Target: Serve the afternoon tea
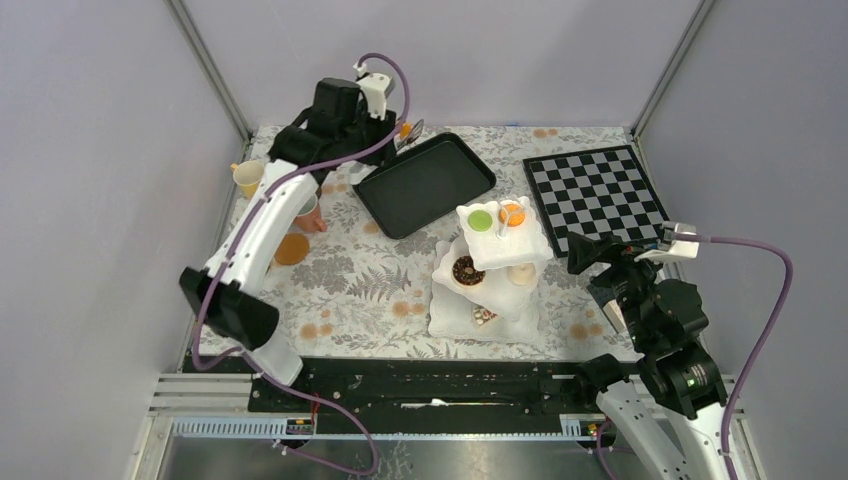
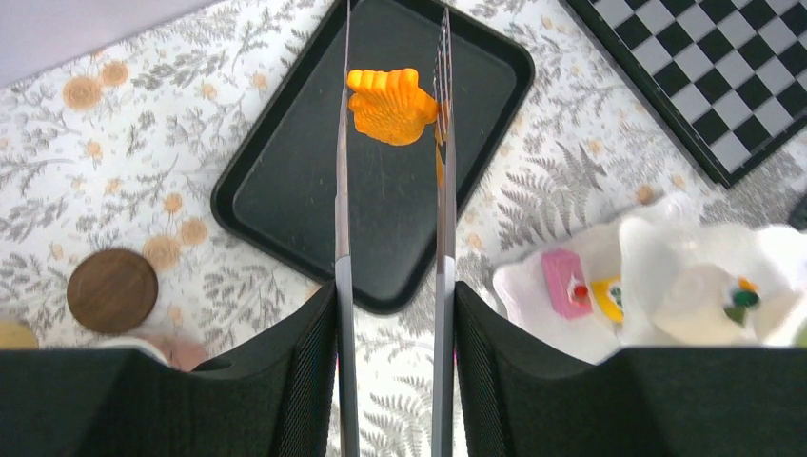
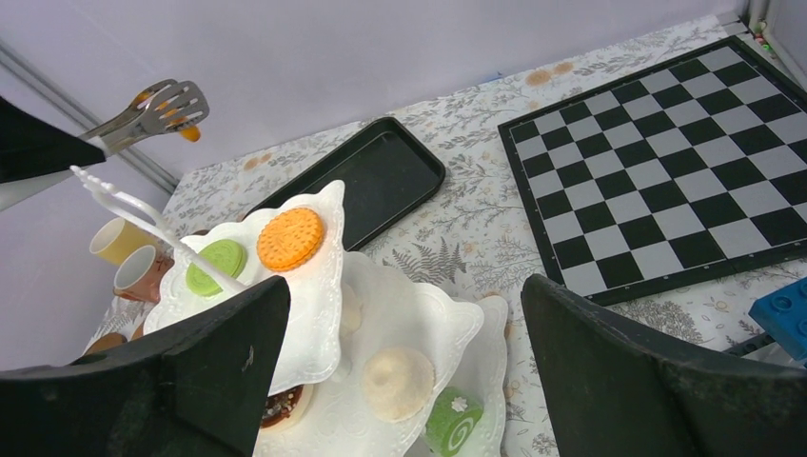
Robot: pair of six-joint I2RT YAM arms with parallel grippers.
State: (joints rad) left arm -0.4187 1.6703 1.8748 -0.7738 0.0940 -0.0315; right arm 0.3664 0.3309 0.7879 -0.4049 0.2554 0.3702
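My left gripper is shut on the silver tongs, pressing their two arms inward. The tongs' tips pinch an orange toy cake in the air above the black tray. From above, this gripper is near the table's back, just left of centre. The white three-tier stand carries a green macaron, an orange one and a chocolate cake. My right gripper is open just right of the stand, holding nothing. Yellow and pinkish cups and a saucer sit at the left.
A checkerboard lies at the far right, and a blue block sits near its front corner. Grey walls close in the table on three sides. Another round brown saucer lies on the floral cloth left of the tray.
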